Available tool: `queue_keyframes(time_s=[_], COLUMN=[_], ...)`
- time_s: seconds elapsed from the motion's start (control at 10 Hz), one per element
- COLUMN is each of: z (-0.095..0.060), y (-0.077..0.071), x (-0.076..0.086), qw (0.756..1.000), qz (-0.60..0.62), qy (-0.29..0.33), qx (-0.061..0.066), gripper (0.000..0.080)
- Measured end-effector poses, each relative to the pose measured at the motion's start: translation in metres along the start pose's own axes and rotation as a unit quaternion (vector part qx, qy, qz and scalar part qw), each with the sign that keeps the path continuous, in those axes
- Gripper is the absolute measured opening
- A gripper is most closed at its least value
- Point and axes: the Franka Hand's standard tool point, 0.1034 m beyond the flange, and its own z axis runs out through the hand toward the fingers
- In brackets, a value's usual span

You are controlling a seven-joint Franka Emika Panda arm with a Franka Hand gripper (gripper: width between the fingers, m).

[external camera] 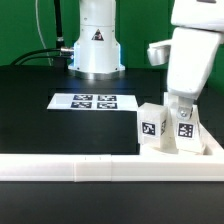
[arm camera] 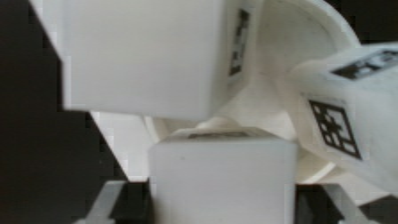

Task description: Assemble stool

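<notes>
My gripper hangs at the exterior view's right, near the rail's corner. In the wrist view the gripper is shut on a white blocky leg, which fills the gap between the dark fingers. That leg stands upright and shows a tag. A second tagged leg stands upright just to the exterior view's left of it, and it looms large in the wrist view. The round white seat lies under the legs. Another tagged white part sits against it.
The long white L-shaped rail runs along the front and turns up the exterior view's right side, close around the legs. The marker board lies in front of the robot base. Black table top surrounds them.
</notes>
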Motion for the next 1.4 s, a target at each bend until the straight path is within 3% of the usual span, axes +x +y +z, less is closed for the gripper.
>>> queue_keyframes(time_s=[0.4,0.8,1.0,1.3,1.4], z=[0.0,0.0,0.0,0.0,0.0], y=[-0.006,-0.007,-0.008,-0.014,-0.016], x=[0.004,0.005,0.006,0.011,0.014], qw=[0.968,0.927,0.888,0.785,0.736], qz=[0.25,0.375,0.459,0.618,0.676], qy=[-0.003,-0.004,-0.005,-0.005,-0.006], qx=[0.02,0.022,0.023,0.032,0.038], gripper=[0.0337,0.0337,0.0337,0.0337,0.0337])
